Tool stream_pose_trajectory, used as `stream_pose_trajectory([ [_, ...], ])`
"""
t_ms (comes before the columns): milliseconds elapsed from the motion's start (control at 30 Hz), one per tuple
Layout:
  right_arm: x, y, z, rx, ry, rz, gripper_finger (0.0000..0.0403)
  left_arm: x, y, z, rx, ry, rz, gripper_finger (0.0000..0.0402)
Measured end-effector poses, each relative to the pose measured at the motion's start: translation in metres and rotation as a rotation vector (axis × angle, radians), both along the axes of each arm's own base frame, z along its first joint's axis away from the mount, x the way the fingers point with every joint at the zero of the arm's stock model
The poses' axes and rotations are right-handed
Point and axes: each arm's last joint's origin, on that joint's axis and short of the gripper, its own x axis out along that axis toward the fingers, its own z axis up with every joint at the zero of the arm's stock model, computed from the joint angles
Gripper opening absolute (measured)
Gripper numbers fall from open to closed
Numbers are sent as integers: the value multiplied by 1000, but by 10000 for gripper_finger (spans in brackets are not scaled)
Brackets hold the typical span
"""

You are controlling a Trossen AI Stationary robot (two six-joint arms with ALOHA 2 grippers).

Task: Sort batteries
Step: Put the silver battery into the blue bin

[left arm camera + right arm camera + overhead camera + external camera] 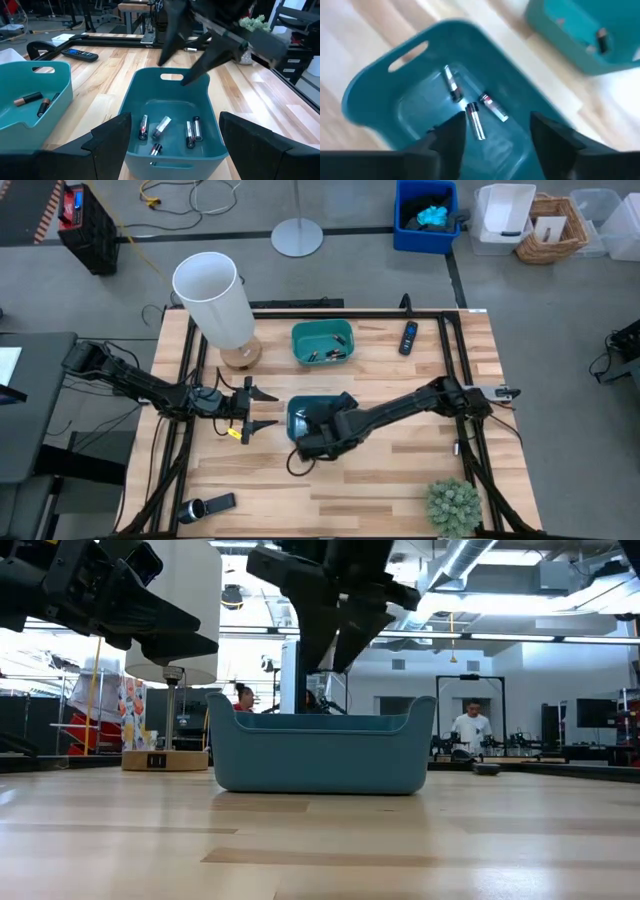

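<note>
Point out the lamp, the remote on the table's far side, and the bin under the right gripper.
lamp (212, 295): high view, on the white shade.
remote (408, 338): high view, middle of its dark body.
bin (172, 95): left wrist view, on the far inner wall.

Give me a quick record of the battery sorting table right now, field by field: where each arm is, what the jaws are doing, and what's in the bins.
right gripper: above the near teal bin, jaws open, nothing held
left gripper: hovering beside the near teal bin, jaws open, empty
near bin contents: several silvery batteries lying loose on the floor
far teal bin: holds a few darker batteries
also on table: white lamp, remote, small green plant
</note>
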Motion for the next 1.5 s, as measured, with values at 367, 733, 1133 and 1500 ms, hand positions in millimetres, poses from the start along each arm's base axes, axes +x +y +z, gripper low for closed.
stream_pose_trajectory([
  [367, -78, 29, 69, -206, -100, -77, 275, 0, 0, 3, -21, -32, 2, 294],
  [733, -159, 40, 36, 105, 70, -249, 275, 1, 0, 8, 1, -85, -5, 294],
  [1133, -198, 13, 18, 543, 403, -567, 275, 1, 1, 8, 57, -79, 9, 294],
  [1500, -206, -7, -30, 691, 606, -597, 275, 0, 3, 4, 119, -68, 14, 294],
])
